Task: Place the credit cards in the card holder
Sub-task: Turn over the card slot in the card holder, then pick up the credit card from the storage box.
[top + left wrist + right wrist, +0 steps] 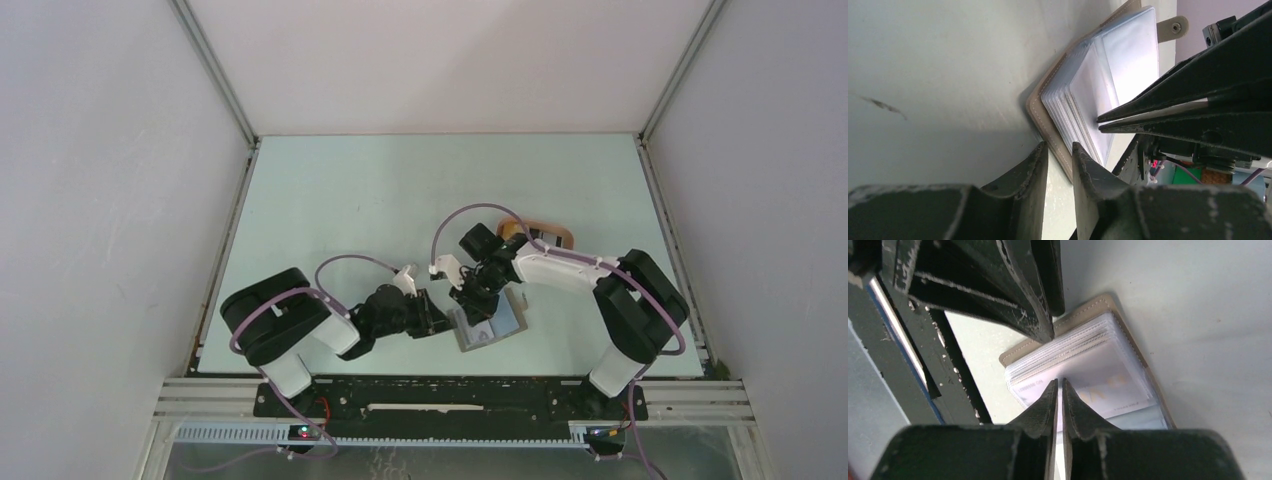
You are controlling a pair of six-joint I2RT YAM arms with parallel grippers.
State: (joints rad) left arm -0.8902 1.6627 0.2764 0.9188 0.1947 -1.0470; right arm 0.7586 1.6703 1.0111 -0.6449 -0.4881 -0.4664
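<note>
Right end effector [1059, 382]: the fingers are all but together, with nothing between them. The tips sit at the open face of the card holder [491, 325], right against the stack of clear plastic sleeves [1088, 355]. A pale card face with faint yellowish print shows at the sleeves just beyond the tips.

Left end effector [1059, 146]: the gap between the fingers is narrow, and the tan stitched edge of the holder's cover passes into it. The fingers stand open around the cover rim, at the left edge of the holder.

Card holder: lies open and flat on the desk [400, 200], near the front edge and just right of centre, between the two end effectors. The sleeves are fanned upward. A snap tab [1172, 27] sticks out at the far side of the cover.

Further out: a peach tray [548, 232] sits behind the right arm, apart from the holder and partly hidden by the forearm. Other cards can be made out in the tray in the top view.
</note>
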